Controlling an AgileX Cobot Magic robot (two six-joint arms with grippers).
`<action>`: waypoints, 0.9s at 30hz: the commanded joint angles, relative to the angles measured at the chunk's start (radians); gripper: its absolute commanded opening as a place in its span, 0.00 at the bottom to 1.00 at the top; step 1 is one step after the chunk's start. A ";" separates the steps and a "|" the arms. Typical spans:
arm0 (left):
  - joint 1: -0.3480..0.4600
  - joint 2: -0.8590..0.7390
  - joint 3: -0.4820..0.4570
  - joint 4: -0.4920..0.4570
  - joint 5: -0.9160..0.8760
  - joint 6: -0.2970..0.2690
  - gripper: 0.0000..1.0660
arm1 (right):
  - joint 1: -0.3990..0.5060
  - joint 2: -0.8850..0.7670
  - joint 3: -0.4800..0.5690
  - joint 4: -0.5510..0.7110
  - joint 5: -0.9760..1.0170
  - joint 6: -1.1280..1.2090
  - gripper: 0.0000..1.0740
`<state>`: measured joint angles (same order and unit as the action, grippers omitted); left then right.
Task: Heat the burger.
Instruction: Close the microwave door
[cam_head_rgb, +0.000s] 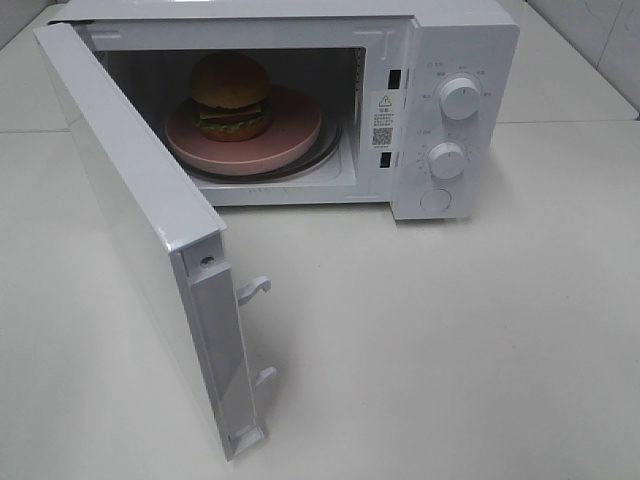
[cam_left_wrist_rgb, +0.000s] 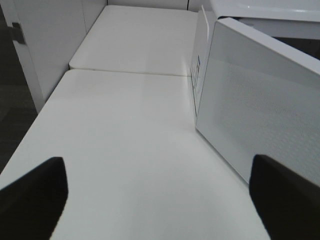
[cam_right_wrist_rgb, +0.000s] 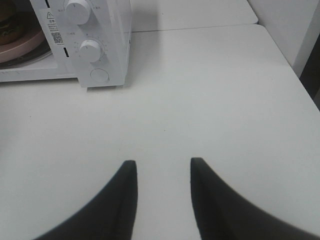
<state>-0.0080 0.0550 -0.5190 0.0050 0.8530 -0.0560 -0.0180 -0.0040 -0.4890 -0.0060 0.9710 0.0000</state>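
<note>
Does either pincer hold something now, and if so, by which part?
Nothing is held. The left pincer stands wide open above the white table, and the right pincer has only table between its black fingers.

A white box-shaped microwave oven (cam_head_rgb: 300, 10) stands at the back of the pale flat surface (cam_head_rgb: 450, 340). Its white hinged door (cam_head_rgb: 130, 200) is swung out on the left, reaching toward the front edge. Inside the cavity a clear glass turntable (cam_head_rgb: 262, 178) carries a round pink plate (cam_head_rgb: 295, 135), and on the plate, toward its back left, sits the small round burger with a tan-brown bun (cam_head_rgb: 231, 95). Right of the cavity is the control panel: an upper white round knob (cam_head_rgb: 459, 97), a lower white round knob (cam_head_rgb: 446, 160) beneath it, and a white round button (cam_head_rgb: 435, 200) lowest. The black left hand (cam_left_wrist_rgb: 156, 167) is over the surface just beside the door's outer face. The black right hand (cam_right_wrist_rgb: 162, 162) is over the surface in front of the microwave oven and to its right, well apart from it.
</note>
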 joint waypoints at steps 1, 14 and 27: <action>-0.004 0.070 0.046 0.016 -0.173 0.011 0.57 | -0.004 -0.030 0.001 -0.004 -0.008 0.000 0.35; -0.004 0.461 0.277 -0.014 -0.972 -0.052 0.00 | -0.004 -0.030 0.001 -0.004 -0.008 0.000 0.35; -0.004 0.985 0.277 0.182 -1.503 -0.080 0.00 | -0.004 -0.030 0.001 -0.004 -0.008 0.000 0.35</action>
<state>-0.0080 0.9560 -0.2440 0.1130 -0.4910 -0.1270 -0.0180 -0.0040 -0.4890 -0.0060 0.9710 0.0000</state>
